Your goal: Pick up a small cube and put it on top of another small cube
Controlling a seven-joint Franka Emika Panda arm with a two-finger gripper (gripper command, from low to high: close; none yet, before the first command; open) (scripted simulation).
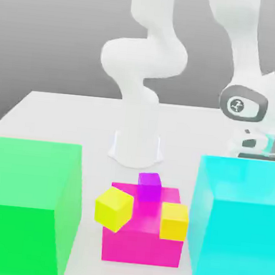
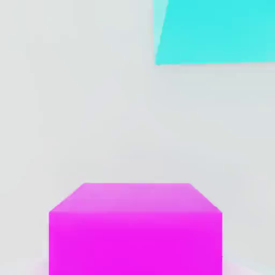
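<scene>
Standing on the pale surface (image 1: 65, 115), a big green block (image 1: 27, 206) fills the exterior view's left and a big cyan block (image 1: 238, 220) its right. Between them sits a magenta block (image 1: 144, 241) with two yellow cubes (image 1: 114, 208) and a violet cube (image 1: 149, 186). The robot hand (image 1: 260, 143) hangs beyond the cyan block, fingers pressed together on the small cube (image 2: 134, 231), just under the hand camera.

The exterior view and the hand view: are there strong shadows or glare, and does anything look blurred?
Exterior view: soft, even light, no glare; the green block and cyan block have soft edges. Hand view: the small magenta cube looks flat, its edges slightly hazy, no clear shadow on the table.
</scene>
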